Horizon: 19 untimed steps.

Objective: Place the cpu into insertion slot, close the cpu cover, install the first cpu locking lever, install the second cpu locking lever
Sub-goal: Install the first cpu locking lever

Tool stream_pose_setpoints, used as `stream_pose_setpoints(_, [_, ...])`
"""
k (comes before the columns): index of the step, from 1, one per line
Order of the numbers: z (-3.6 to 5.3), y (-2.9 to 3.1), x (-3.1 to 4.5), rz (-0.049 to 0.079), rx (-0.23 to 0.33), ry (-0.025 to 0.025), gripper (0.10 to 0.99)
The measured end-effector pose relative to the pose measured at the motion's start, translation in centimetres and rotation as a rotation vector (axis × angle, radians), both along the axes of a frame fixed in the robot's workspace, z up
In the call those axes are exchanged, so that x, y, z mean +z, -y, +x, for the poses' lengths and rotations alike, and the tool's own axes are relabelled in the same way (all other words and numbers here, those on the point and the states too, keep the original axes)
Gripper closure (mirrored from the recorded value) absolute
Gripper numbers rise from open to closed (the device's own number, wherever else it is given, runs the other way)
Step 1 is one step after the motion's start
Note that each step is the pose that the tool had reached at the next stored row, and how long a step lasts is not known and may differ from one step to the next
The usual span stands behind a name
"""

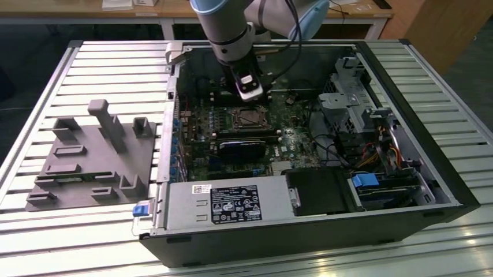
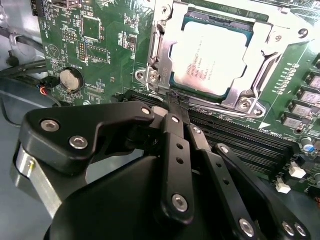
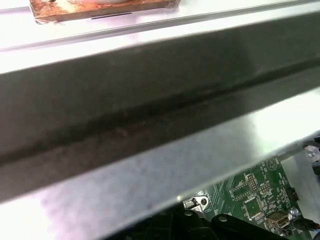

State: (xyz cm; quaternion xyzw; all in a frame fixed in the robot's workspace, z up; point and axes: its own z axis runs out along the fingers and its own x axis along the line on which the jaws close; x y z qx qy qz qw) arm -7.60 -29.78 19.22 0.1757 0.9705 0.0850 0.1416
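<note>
Cpu (image 2: 210, 55) seated in the insertion slot (image 1: 231, 118), cpu cover (image 2: 165, 35) down; gripper (image 2: 176, 99) clenched empty-looking beside it; I can't confirm the locking levers (image 2: 153, 52) are latched.

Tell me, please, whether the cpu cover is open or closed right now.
Closed: in the second wrist view the cpu cover lies down flat, its square window framing the cpu.

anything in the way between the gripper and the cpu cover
Nothing visible. In the second wrist view the gripper tip is close beside the edge of the cpu cover, with the cpu already seated in its window.
</note>
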Motion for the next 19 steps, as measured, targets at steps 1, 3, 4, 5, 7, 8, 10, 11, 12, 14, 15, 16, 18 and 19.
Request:
stream_pose_setpoints(1, [0.03,0.0,-0.03,0.0,0.0,0.0,0.984])
stream_pose_setpoints(3, [0.09,0.0,-0.08,0.0,0.0,0.0,0.984])
stream_pose_setpoints(4, [0.13,0.0,-0.11,0.0,0.0,0.0003,0.984])
stream_pose_setpoints(5, [0.17,0.0,-0.12,0.0,0.0,0.0003,0.984])
stream_pose_setpoints(7, [0.19,0.01,-0.12,0.0,0.0,0.0002,0.984])
stream_pose_setpoints(8, [0.19,0.03,-0.12,0.0,0.0,0.0003,0.984])
stream_pose_setpoints(10, [0.2,0.06,-0.12,0.0,0.0,0.0003,0.984])
stream_pose_setpoints(11, [0.19,0.07,-0.09,0.0,0.0,0.0001,0.984])
stream_pose_setpoints(12, [0.19,0.08,-0.04,0.0,0.0,0.0001,0.984])
stream_pose_setpoints(14, [0.2,0.07,0.22,0.001,0.0,0.0002,0.984])
stream_pose_setpoints(15, [0.2,0.07,0.4,0.001,0.0,0.0002,0.984])
stream_pose_setpoints(16, [0.2,0.07,0.55,0.002,0.0,0.0002,0.984])
stream_pose_setpoints(18, [0.2,0.07,0.75,0.002,0.0,0.0002,0.984])
stream_pose_setpoints(19, [0.2,0.07,0.76,0.004,0.0,0.0003,0.984])
